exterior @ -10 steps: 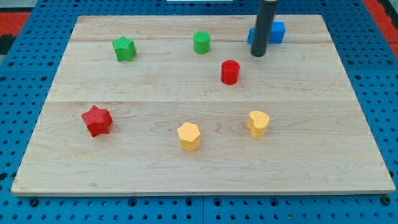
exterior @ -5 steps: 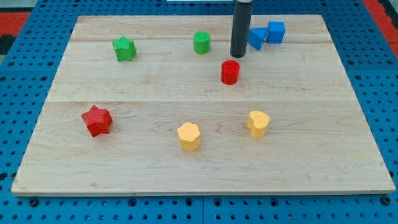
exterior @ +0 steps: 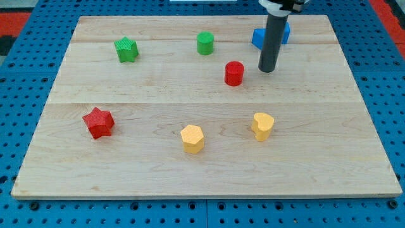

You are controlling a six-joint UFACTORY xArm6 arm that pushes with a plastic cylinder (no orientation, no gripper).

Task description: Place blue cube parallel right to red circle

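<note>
Landmark: red cylinder, upper-middle of the wooden board.

Nearest the view's bottom, yellow hexagon block sits below and left of the cylinder. Yellow heart block sits below and slightly right of it. Red star block is far to its lower left.

No gripper on this arm, just a rod, so nothing is grasped. Rod's tip is on the board just right of the cylinder, level with it, not touching.

Blue cube lies above and right of the cylinder, partly hidden behind the rod, beside another blue block whose shape cannot be told.

Green cylinder is above-left of the landmark; green star block far upper left.
</note>
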